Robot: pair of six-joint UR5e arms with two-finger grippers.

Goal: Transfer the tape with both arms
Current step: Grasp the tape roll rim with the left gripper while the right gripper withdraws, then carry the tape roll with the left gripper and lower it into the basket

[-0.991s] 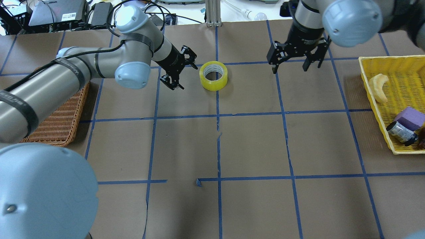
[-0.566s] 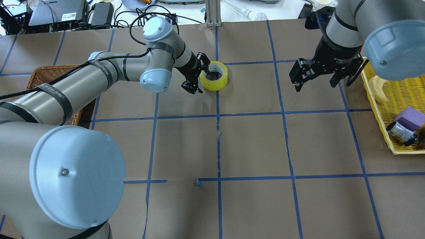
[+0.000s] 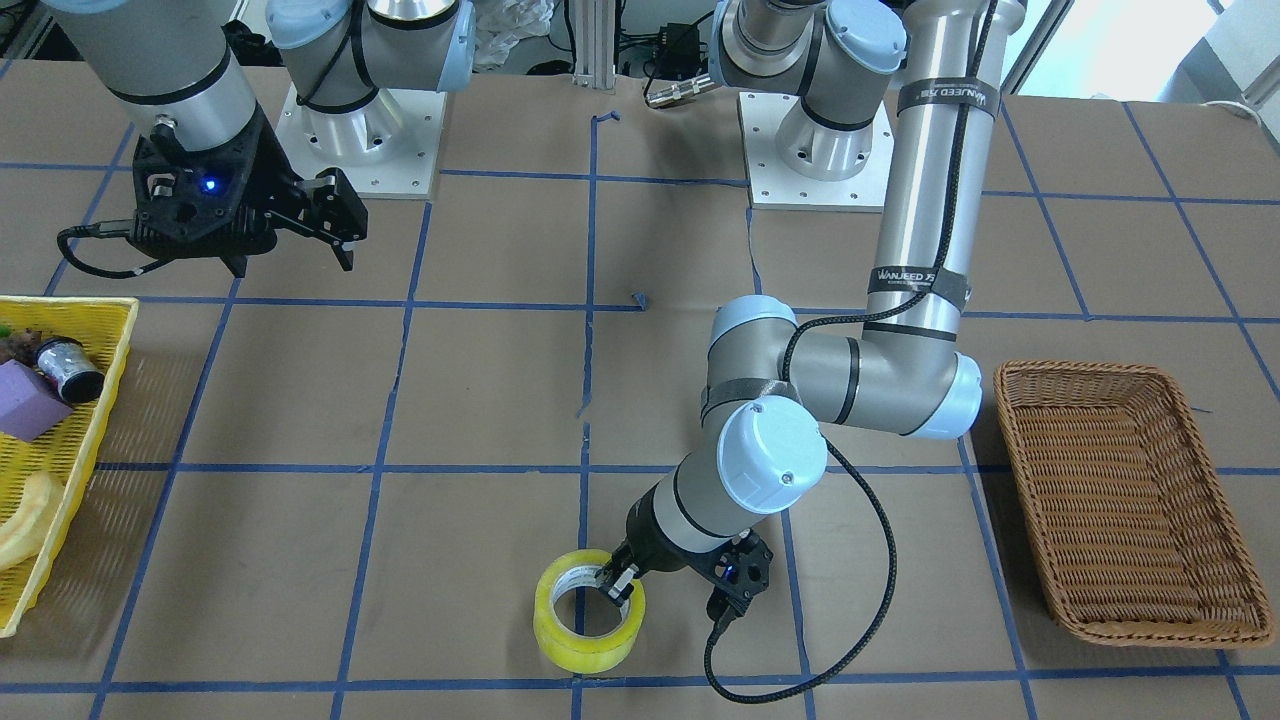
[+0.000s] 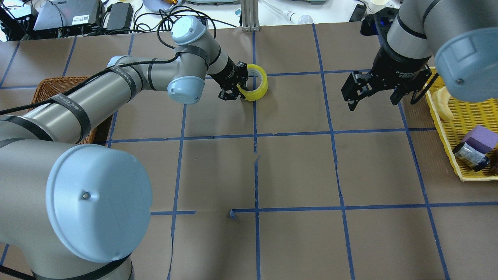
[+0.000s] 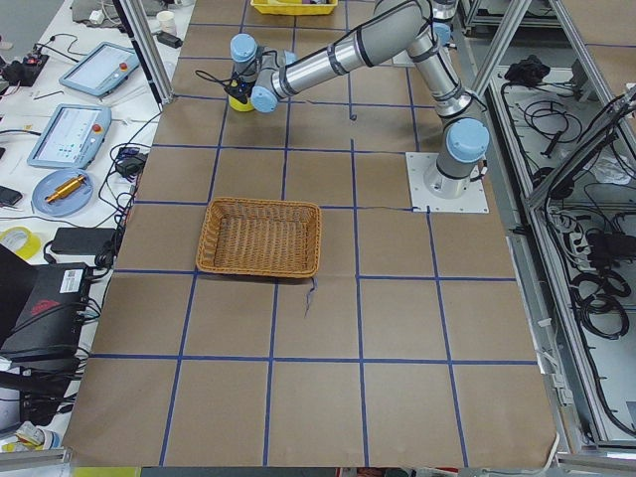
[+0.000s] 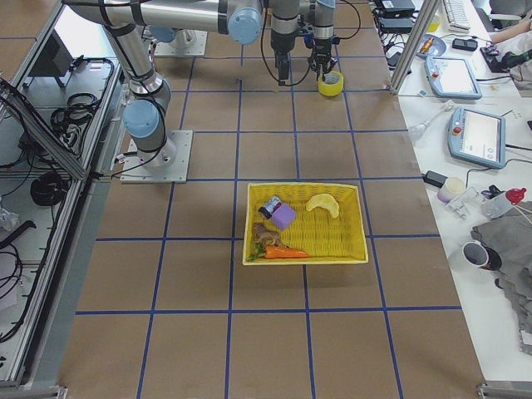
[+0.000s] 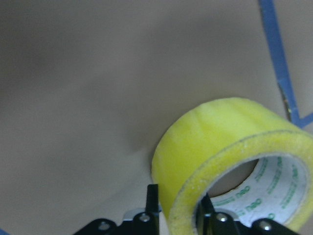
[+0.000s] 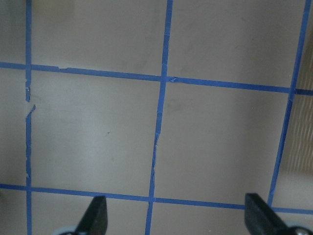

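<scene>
The yellow tape (image 4: 257, 91) sits at the table's far centre, tilted up slightly. My left gripper (image 4: 238, 84) is shut on the roll's wall, one finger inside the white core and one outside. The left wrist view shows the tape (image 7: 205, 142) pinched between the two fingers. The front view shows the same grip (image 3: 620, 585) on the tape (image 3: 580, 640). My right gripper (image 4: 372, 100) is open and empty, hovering over bare table well to the right of the tape. The right wrist view shows only its gripper (image 8: 177, 218) over blue grid lines.
A brown wicker basket (image 4: 48, 87) lies at the left, partly under my left arm. A yellow basket (image 4: 465, 116) at the right edge holds a purple block (image 4: 480, 138), a silver-black cylinder (image 4: 469, 154) and other items. Cables and equipment lie beyond the far edge.
My left gripper reached the tape and shut on its wall, and the roll has tipped up. My right gripper moved right and slightly nearer, staying open.
</scene>
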